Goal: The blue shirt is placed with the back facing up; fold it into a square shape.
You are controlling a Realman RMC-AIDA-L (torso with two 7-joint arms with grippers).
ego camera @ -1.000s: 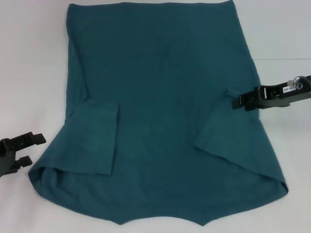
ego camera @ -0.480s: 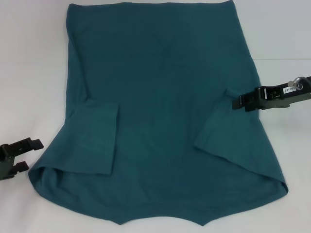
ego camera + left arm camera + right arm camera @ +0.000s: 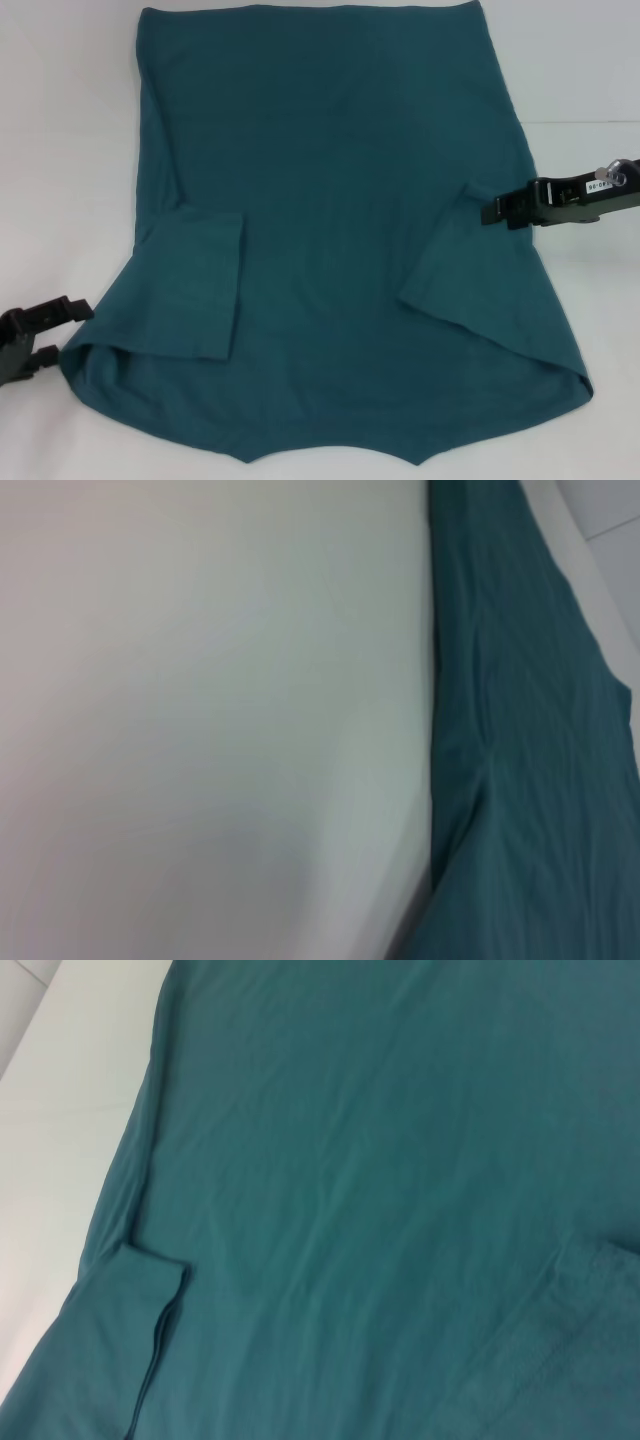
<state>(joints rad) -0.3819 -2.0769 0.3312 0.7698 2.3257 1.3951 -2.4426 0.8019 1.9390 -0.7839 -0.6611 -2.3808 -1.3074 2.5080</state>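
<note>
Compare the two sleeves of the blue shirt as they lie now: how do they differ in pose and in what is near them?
The left sleeve of the blue shirt lies folded inward with its end edge running nearly straight up and down; the right sleeve slants, with its end edge diagonal. The right gripper hovers at the right sleeve's far tip, while the left gripper sits off the cloth on the white table, near the shirt's corner. Both sleeves are folded onto the plain back.

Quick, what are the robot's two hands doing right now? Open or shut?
Left gripper: fingers open, holding nothing, beside the blue shirt at its near left corner.
Right gripper: over the shirt's right edge by the folded sleeve; open or shut cannot be told.
</note>
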